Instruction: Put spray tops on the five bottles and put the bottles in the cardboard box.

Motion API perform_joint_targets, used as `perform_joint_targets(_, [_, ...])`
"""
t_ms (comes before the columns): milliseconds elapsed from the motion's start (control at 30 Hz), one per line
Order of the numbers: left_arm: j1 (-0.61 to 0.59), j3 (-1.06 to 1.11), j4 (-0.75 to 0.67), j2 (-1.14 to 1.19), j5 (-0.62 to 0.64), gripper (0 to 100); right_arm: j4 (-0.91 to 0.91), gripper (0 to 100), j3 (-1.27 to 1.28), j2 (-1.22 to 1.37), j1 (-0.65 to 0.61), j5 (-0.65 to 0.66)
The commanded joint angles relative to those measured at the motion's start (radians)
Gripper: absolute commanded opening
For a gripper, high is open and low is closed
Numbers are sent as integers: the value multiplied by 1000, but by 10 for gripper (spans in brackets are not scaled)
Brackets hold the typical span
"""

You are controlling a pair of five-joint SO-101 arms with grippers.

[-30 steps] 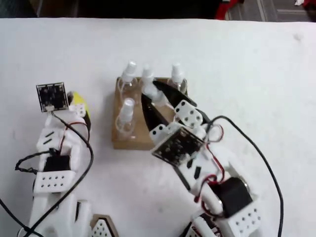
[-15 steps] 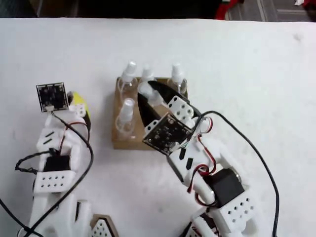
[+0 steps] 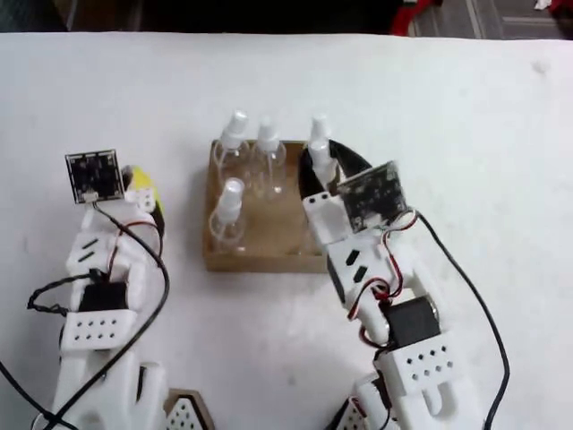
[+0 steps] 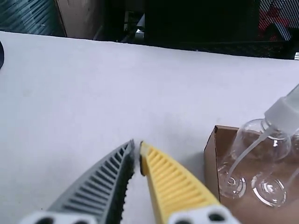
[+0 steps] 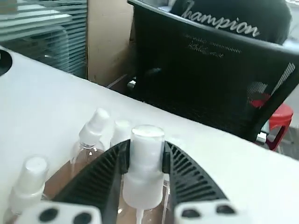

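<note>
The open cardboard box (image 3: pixel 269 255) lies in the table's middle. Clear bottles with white spray tops stand in it: two at the back left (image 3: pixel 235 143) (image 3: pixel 267 148), one at the back right (image 3: pixel 320 128), one at the front left (image 3: pixel 228 210). My right gripper (image 3: pixel 327 154) (image 5: pixel 145 149), black-fingered, is shut on the spray top of another bottle (image 3: pixel 320 166) (image 5: pixel 145 172) at the box's right side. My left gripper (image 4: pixel 137 150) (image 3: pixel 150 199), with grey and yellow fingers, is shut on nothing, low over the table left of the box (image 4: pixel 212 144).
White table (image 3: pixel 466 107) runs open behind and to the right of the box. The two arm bases and their cables (image 3: pixel 134 269) take up the front. A dark chair (image 5: pixel 210 70) stands beyond the table's far edge.
My right arm has swung to the right with the bottle, from over the box's middle to its right side, and its wrist has turned. The left arm has kept still.
</note>
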Motion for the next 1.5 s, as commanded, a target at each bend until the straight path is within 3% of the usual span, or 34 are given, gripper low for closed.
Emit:
perform_joint_targets(0, [10,-6,-29,-31,14,24,-22,16,12,-10,15,-52])
perform_joint_targets(467, [10,-6,-29,-31,14,24,-28,16,137,-10,15,-52])
perform_joint_targets(733, [10,-6,-29,-31,14,24,-143,16,224,-10,16,-46])
perform_joint_targets(1067, [10,-6,-29,-31,14,24,-97,16,229,-12,27,-44])
perform_joint_targets(1300, [10,-6,-29,-31,14,24,39,16,252,-211,84,-44])
perform_joint_targets(1467, [10,-5,-29,-31,14,24,-1,18,382,-394,59,-43])
